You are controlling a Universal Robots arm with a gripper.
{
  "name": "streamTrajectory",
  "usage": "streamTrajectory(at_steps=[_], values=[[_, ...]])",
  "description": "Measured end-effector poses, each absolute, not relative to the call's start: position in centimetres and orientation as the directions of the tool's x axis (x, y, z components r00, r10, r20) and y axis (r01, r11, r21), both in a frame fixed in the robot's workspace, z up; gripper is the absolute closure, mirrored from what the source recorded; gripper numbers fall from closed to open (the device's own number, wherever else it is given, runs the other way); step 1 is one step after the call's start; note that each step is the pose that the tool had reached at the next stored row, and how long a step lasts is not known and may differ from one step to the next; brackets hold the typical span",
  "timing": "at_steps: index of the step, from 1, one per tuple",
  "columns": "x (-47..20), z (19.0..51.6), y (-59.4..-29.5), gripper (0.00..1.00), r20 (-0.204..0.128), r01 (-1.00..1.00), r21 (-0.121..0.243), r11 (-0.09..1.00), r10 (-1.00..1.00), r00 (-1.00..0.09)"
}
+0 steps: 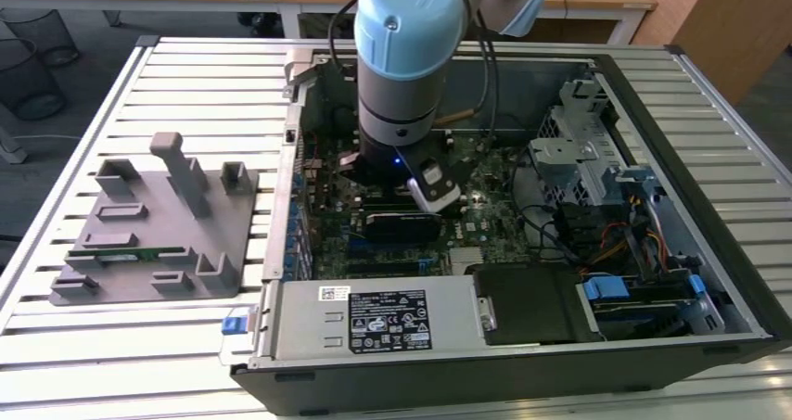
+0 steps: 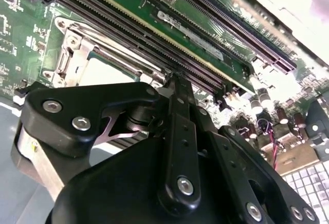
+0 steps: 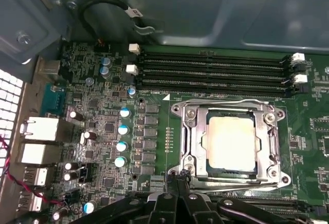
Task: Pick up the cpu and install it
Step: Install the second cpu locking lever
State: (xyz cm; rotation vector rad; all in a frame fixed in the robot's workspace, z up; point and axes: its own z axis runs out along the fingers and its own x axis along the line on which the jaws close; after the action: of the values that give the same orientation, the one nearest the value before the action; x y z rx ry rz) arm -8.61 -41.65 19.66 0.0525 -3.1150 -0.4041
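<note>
In the exterior view, an open black desktop computer case [image 1: 693,281] is being shown lying on a slatted metal table [image 1: 124,355], with the green motherboard [image 1: 489,193] exposed inside it. The arm's grey and light-blue wrist [image 1: 402,58] is being held down into the case over the board, and a grey plastic fixture tray [image 1: 155,230] is lying on the table toward the exterior view's left, apart from the case. In the second wrist view, the black gripper [image 2: 177,80] is being seen from behind, its two fingers drawn together at the tip with nothing between them, just above the rows of long black memory slots [image 2: 154,39]; part of the silver metal socket frame [image 2: 72,54] is being shown beside them. In the first wrist view, the cpu [image 3: 230,143], a flat square chip with a pale, shiny metal top and a thin dark-green edge, is being shown seated flat within the silver socket frame [image 3: 193,142], beside the four black memory slots [image 3: 211,72]. The closed gripper tip [image 3: 177,180] is being held just at the frame's edge, apart from the chip.
</note>
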Motion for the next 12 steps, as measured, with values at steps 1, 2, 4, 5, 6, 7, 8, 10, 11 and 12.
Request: streamTrajectory(at_steps=[1, 2, 4, 5, 6, 7, 8, 10, 11, 12], values=[[-8.61, 19.74, -41.66, 0.89, -0.004, -0.033, 0.255, 0.966, -0.033, -0.999], [-8.61, 19.75, -41.68, 0.89, -0.004, -0.033, 0.256, 0.966, -0.033, -0.999], [-8.61, 19.75, -41.82, 0.89, -0.004, -0.033, 0.264, 0.964, -0.033, -0.999], [-8.61, 19.75, -41.96, 0.89, -0.005, -0.033, 0.269, 0.962, -0.033, -0.999], [-8.61, 19.75, -42.09, 0.89, -0.005, -0.033, 0.273, 0.961, -0.033, -0.999], [-8.61, 19.76, -42.22, 0.89, -0.005, -0.033, 0.276, 0.961, -0.033, -0.999], [-8.61, 19.76, -42.34, 0.89, -0.005, -0.033, 0.278, 0.960, -0.033, -0.999], [-8.61, 19.75, -42.54, 0.89, -0.005, -0.033, 0.281, 0.959, -0.033, -0.999], [-8.61, 19.75, -42.60, 0.89, -0.004, -0.033, 0.281, 0.959, -0.033, -0.999], [-8.62, 19.72, -42.62, 0.89, -0.005, -0.033, 0.282, 0.959, -0.033, -0.999]])
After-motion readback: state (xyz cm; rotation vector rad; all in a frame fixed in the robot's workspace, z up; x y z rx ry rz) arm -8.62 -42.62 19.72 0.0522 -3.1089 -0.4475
